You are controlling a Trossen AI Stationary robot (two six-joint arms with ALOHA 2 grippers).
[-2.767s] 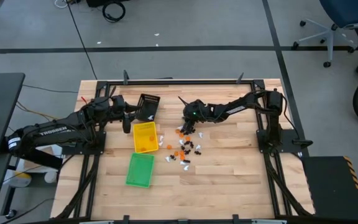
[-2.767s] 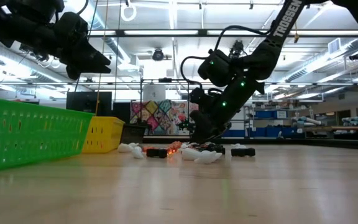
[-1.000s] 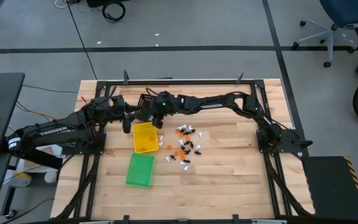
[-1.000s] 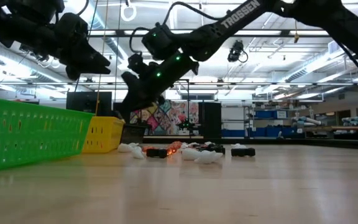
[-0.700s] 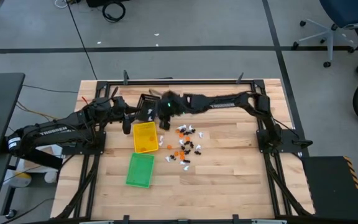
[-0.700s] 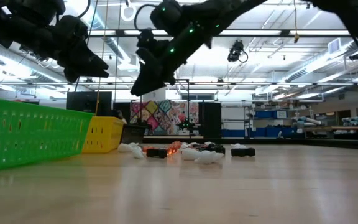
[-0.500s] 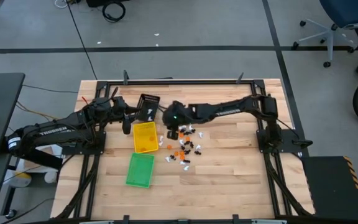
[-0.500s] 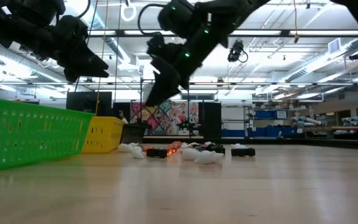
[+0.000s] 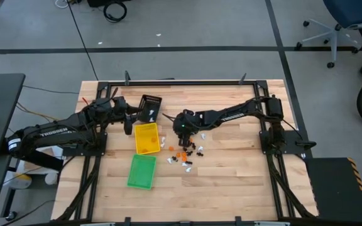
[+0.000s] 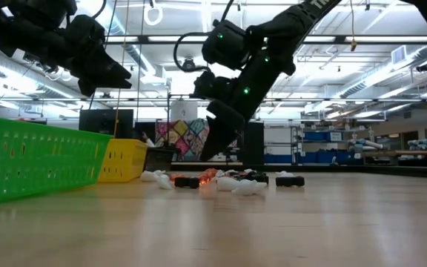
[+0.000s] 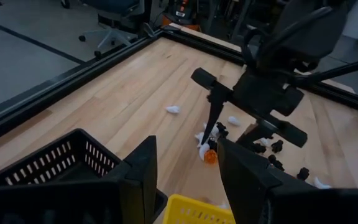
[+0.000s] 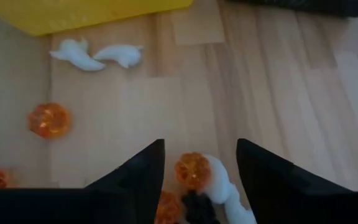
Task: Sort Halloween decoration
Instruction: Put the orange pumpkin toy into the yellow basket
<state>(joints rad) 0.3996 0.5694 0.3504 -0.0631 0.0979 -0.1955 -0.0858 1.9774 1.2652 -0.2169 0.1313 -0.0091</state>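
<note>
The Halloween decoration is a scatter of tiny white, orange and black trinkets (image 9: 188, 149) lying on the wooden table right of the trays; it also shows in the low view (image 10: 228, 179). My right gripper (image 9: 182, 129) is open and empty, pointing down just above the far-left edge of the scatter (image 10: 207, 154). In its wrist view (image 12: 201, 163) an orange pumpkin (image 12: 191, 170) and a white ghost (image 12: 224, 186) lie on the table below the gap between the fingers. My left gripper (image 9: 129, 120) is open and empty, held above the table between the black tray and the yellow tray (image 11: 185, 171).
A black tray (image 9: 149, 107), a yellow tray (image 9: 146, 138) and a green tray (image 9: 142, 171) lie in a row from far to near, left of the scatter. Two white ghosts (image 12: 98, 56) lie next to the yellow tray. A black frame (image 9: 187, 82) borders the table.
My right gripper has swung from above the black tray toward the table's right and near side, and has come down to the far-left edge of the trinket scatter. My left arm has kept still.
</note>
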